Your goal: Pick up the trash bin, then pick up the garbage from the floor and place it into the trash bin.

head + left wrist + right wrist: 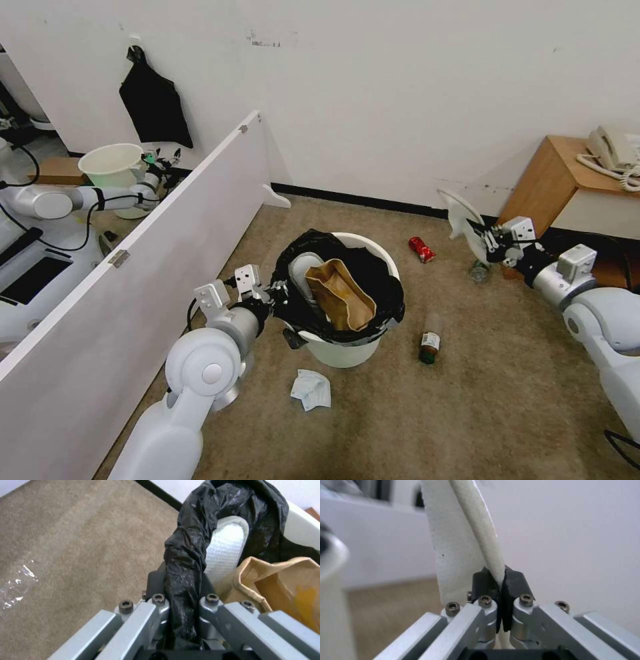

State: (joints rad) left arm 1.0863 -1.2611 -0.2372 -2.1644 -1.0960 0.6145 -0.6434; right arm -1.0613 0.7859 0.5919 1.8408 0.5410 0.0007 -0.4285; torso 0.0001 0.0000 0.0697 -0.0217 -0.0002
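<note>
The trash bin (341,351), white with a black liner, is held up above the carpet. My left gripper (279,297) is shut on its near-left rim; in the left wrist view the gripper (184,592) pinches the black liner over the rim. A white slipper (224,550) and a brown paper bag (340,295) lie inside. To the right, above the floor, my right gripper (489,244) is shut on a second white slipper (462,219), whose sole edge (476,525) sits between the pads. On the carpet lie a red can (421,249), a small brown bottle (430,343), a clear bottle (478,270) and a crumpled tissue (311,389).
A white partition board (140,267) runs along the left. Behind it another robot's arm is beside a pale cream bin (112,165). A wooden cabinet (557,180) with a telephone (613,150) stands at the right wall. A black bag (155,103) hangs on the wall.
</note>
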